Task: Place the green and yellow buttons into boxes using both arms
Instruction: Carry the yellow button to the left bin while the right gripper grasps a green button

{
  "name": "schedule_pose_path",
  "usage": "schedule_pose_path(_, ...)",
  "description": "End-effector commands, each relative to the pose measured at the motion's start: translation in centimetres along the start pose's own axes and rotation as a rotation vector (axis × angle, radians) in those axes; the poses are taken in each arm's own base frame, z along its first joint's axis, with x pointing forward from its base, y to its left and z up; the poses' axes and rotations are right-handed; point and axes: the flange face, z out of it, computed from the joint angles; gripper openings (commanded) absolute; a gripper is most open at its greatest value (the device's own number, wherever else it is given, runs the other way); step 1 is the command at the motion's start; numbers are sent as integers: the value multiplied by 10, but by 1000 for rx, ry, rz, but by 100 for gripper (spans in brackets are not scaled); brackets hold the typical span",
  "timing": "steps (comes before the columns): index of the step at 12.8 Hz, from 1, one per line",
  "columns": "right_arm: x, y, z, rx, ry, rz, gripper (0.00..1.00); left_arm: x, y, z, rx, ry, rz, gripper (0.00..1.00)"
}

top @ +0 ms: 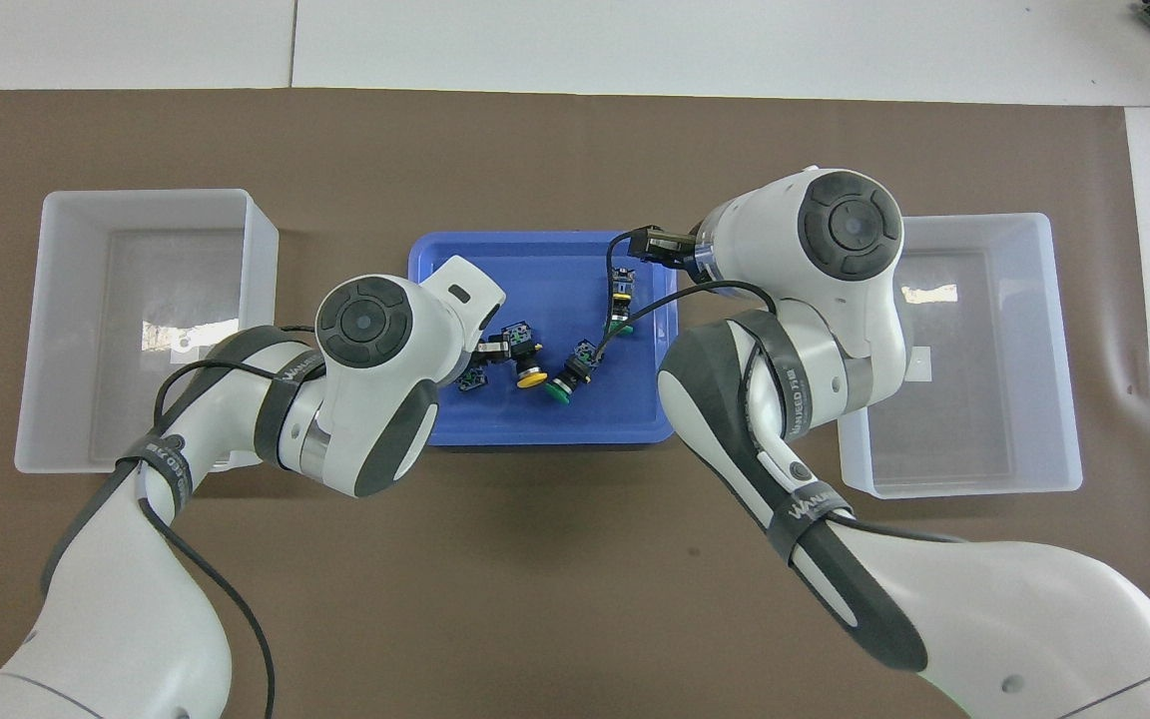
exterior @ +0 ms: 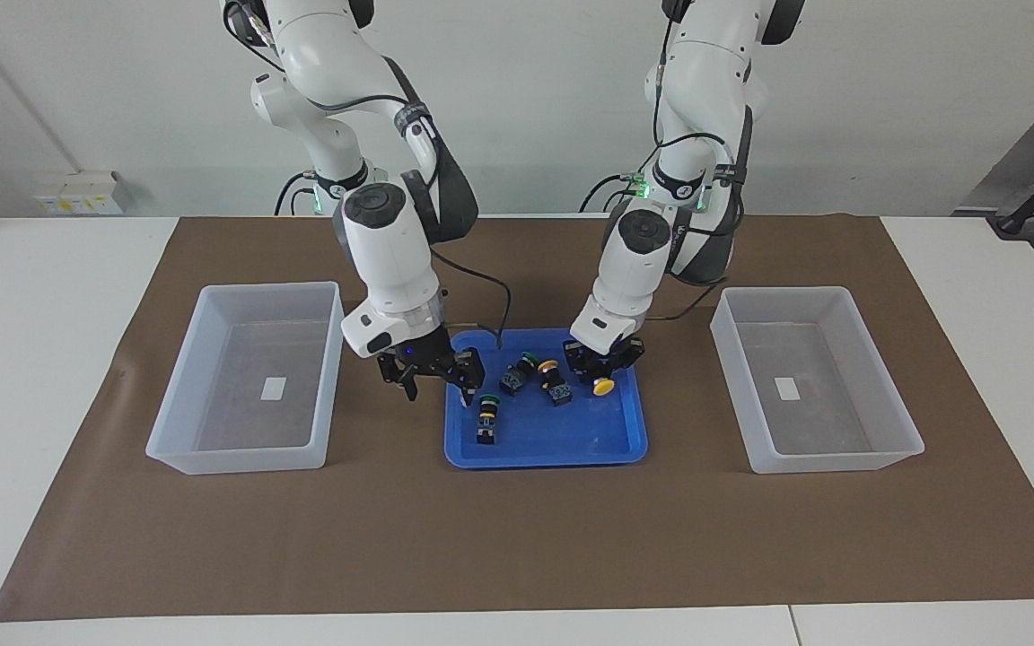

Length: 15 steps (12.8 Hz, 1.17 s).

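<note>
Buttons: four small push-button switches with black-and-grey blocky bodies, all in the shallow blue plastic tray (exterior: 562,435) at centre frame of the facing view.

My left gripper (exterior: 602,372) is down in the tray's upper corner toward my left arm's end, jaws clenched on the body of one yellow-capped button (exterior: 602,387), round cap pointing down-frame.

Second yellow-capped button (exterior: 554,381) lies just beside it. First green-capped button (exterior: 517,372) lies next to that, both tilted, upper middle of the tray.

Second green-capped button (exterior: 486,417) lies apart from those, lower in the frame, toward my right arm's end, cap up-frame.

My right gripper (exterior: 438,386) hangs over the tray's edge at my right arm's end, jaws spread wide, gripping nothing, close to that second green-capped button.

Two translucent whitish rectangular plastic boxes flank the tray, well apart from it: one box (exterior: 239,459) at my right arm's end, other box (exterior: 831,459) at my left arm's end. Each shows only a small white label inside.

Everything sits on a brown mat (exterior: 517,538) over the white table (exterior: 32,359).
</note>
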Motion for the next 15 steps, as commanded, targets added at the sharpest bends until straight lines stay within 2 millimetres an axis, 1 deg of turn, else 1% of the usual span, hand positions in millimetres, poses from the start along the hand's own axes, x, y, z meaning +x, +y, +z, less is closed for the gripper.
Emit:
schedule_pose_path(1,4,-28,40,16,-2,12,86,38,-9,-49,0,-11,-43,0)
schedule_pose_path(2,-1,-36,47,34,15,3,82,54,-21,-72,1,-14,-63,0)
schedule_pose_path(3,-10,-43,52,34,5,-9,78,70,-42,-95,9,-27,-95,0)
schedule_pose_path(5,-15,-45,59,30,0,-16,76,98,-86,-138,0,-50,-106,0)
schedule_pose_path(6,-19,-49,66,28,-3,-26,76,112,-120,-156,-22,-67,-89,0)
schedule_pose_path(7,-22,-51,72,29,0,-32,76,120,-159,-163,-35,-88,-56,0)
schedule_pose_path(8,-24,-50,75,23,-9,-41,76,125,-193,-166,-35,-99,-12,0)
schedule_pose_path(9,-29,-48,80,8,-21,-62,76,131,-231,-169,-35,-90,17,0)
schedule_pose_path(10,-32,-45,84,3,-28,-78,76,135,-262,-172,-35,-73,43,0)
schedule_pose_path(11,-34,-47,86,3,-28,-86,76,136,-292,-173,-33,-66,68,0)
schedule_pose_path(12,-36,-48,86,-1,-35,-90,76,136,-312,-175,-27,-58,80,0)
schedule_pose_path(13,-38,-47,88,-5,-39,-93,76,136,-321,-172,-20,-54,91,0)
schedule_pose_path(14,-41,-46,92,-10,-46,-94,71,134,-326,-165,-11,-48,97,0)
schedule_pose_path(15,-44,-47,92,-13,-51,-95,54,130,-327,-150,-8,-45,99,0)
